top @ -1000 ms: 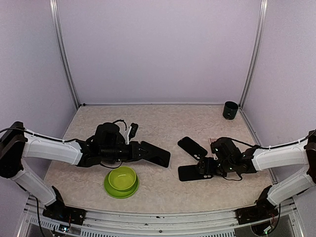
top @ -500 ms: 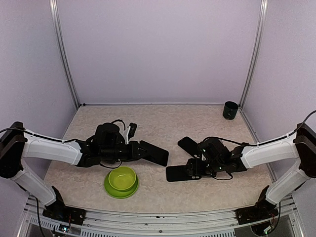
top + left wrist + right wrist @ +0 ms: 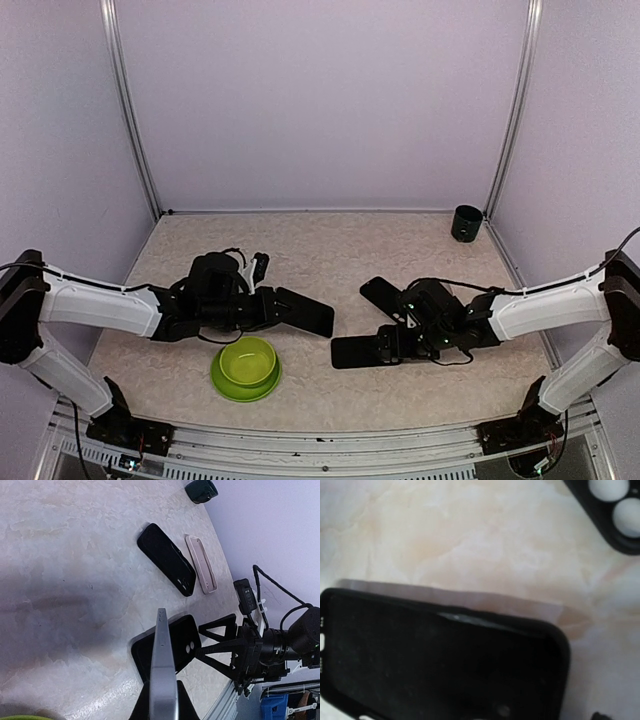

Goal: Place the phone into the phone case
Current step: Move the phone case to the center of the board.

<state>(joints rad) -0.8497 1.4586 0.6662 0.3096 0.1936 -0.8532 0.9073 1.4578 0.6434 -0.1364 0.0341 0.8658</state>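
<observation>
My left gripper [image 3: 275, 306] is shut on the phone [image 3: 305, 312], a dark slab with a silver edge, and holds it above the table. In the left wrist view the phone [image 3: 163, 665] shows edge-on between my fingers [image 3: 142, 707]. My right gripper [image 3: 402, 340] is wide open at the end of a black phone case [image 3: 358, 351], which lies low over the table, just right of the phone. The case shows open side up in the left wrist view [image 3: 172, 642] and fills the lower right wrist view [image 3: 440, 660]. The right fingers are hidden there.
A second black case [image 3: 388, 297] and a pink case [image 3: 201, 563] lie behind my right gripper. A green bowl [image 3: 245, 367] sits near the front, under my left arm. A dark cup [image 3: 466, 222] stands at the back right corner.
My right gripper has moved the black case to the left, toward the phone. My left gripper has drawn the phone slightly to the left.
</observation>
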